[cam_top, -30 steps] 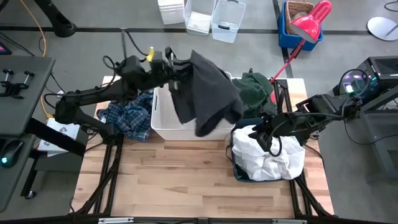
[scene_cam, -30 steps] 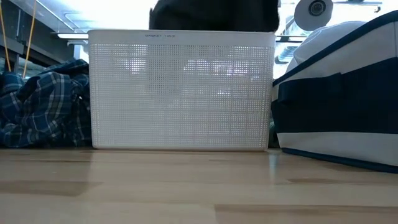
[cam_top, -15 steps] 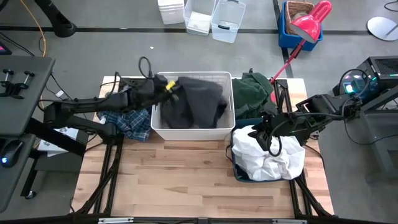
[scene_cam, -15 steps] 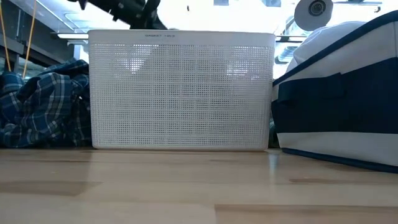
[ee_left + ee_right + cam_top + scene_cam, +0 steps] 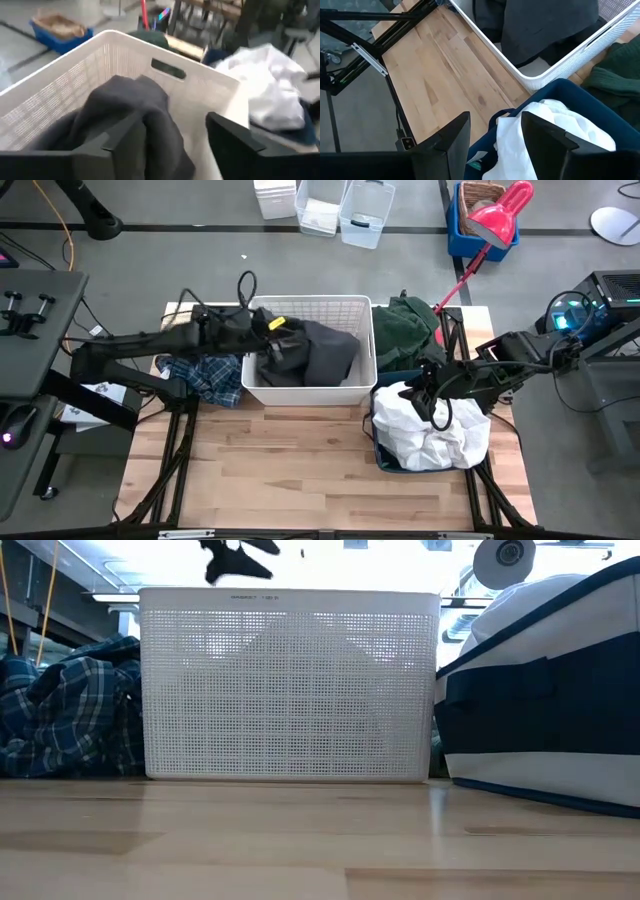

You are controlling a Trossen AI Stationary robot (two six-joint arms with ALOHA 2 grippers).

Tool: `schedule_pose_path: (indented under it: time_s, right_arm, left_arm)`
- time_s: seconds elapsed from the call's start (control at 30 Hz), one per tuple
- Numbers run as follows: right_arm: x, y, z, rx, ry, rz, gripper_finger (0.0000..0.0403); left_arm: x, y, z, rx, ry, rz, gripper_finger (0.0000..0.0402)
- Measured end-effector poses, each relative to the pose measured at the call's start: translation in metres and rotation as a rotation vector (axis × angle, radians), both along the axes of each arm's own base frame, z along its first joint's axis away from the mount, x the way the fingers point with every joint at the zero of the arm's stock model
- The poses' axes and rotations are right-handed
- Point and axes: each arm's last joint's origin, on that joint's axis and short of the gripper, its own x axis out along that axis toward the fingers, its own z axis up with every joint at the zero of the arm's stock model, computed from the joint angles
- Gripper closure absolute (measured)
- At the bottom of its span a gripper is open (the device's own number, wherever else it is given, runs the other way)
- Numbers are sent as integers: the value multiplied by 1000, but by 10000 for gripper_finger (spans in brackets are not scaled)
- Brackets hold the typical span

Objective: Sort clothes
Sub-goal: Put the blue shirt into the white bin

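Observation:
The large dark grey garment [image 5: 312,355] [image 5: 130,110] lies heaped inside the white lattice basket [image 5: 310,303] [image 5: 290,680]. My left gripper [image 5: 278,340] [image 5: 175,120] stands open just over the garment, above the basket's left half. The plaid shirt [image 5: 205,375] [image 5: 70,710] lies on the table left of the basket. The dark green garment [image 5: 410,325] lies at the far right. The thin white garment [image 5: 430,430] [image 5: 560,125] fills the navy bin [image 5: 540,710]. My right gripper [image 5: 425,392] [image 5: 495,117] stands open above it. My left gripper has a fold of the dark grey garment [image 5: 150,130] rising between its open fingers; whether a finger touches it I cannot tell. My right gripper has the white garment's edge [image 5: 512,145] between its open fingers; whether they touch it I cannot tell.
Bare wooden table [image 5: 300,470] stretches along the near side, in front of basket and bin. Beyond the far edge, on the floor, stand clear plastic boxes [image 5: 340,210] and a blue box holding a brown basket, with a red lamp's head over it.
My left gripper has come down and toward the near edge, over the basket. The dark grey garment, which hung lifted above the basket, has dropped into it and now lies heaped there.

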Motion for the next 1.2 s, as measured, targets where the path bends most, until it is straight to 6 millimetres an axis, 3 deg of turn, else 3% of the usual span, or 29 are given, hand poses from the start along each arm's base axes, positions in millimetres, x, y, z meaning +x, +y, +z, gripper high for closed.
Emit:
schedule_pose_path:
  time_s: [0.1, 0.17, 0.33, 0.47, 0.77, 0.97, 1.2]
  right_arm:
    - [0, 0, 0, 8, -2, -12, 229]
    - [0, 0, 0, 2, -8, -26, 229]
    - [1, -2, 0, -17, -18, -52, 229]
    - [2, -6, 1, -18, -20, -71, 229]
    - [5, -12, 1, -17, -25, -102, 229]
    - [5, -12, 1, -6, -21, -92, 229]
    - [5, -12, 1, -10, -19, -85, 229]
  left_arm:
    - [-19, -7, 30, 1, 159, -29, 154]
    - [-37, -11, 37, 0, 320, 19, 136]
    - [-79, -13, 12, -159, 759, 272, 122]
    - [-86, -6, -13, -182, 912, 377, 121]
    - [-97, 45, -29, -224, 899, 547, 121]
    - [-115, 78, -70, -430, 959, 606, 121]
    - [-125, 95, -120, -565, 849, 633, 121]
